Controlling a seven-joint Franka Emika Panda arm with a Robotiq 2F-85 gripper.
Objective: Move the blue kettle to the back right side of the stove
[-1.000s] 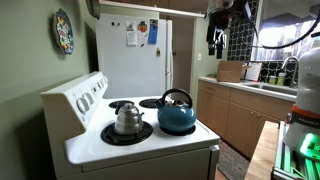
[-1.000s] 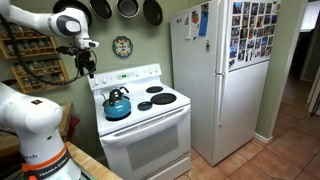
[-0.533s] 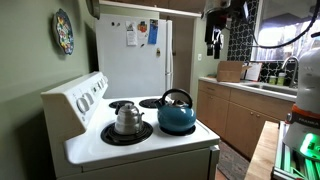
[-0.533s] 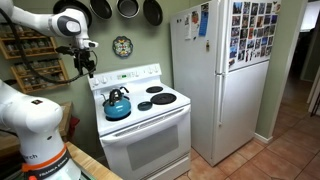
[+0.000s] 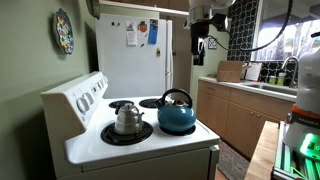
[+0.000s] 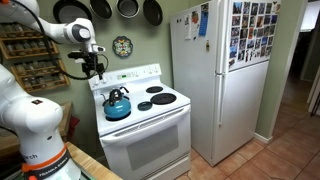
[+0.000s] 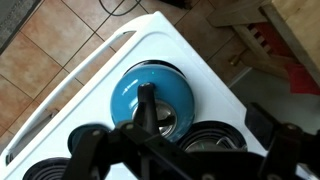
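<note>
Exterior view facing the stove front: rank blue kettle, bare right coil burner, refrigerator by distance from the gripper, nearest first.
1. blue kettle, below the gripper, picture-left on the stove.
2. bare coil burner, picture-right on the stove top.
3. refrigerator, beyond the stove's right edge.

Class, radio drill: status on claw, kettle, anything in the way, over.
Claw open, empty, high above the stove. Blue kettle on front burner, untouched. Silver pot beside it, nearer the back panel.

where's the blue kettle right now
In an exterior view the blue kettle sits on a front burner of the stove, beside the silver pot.
</note>
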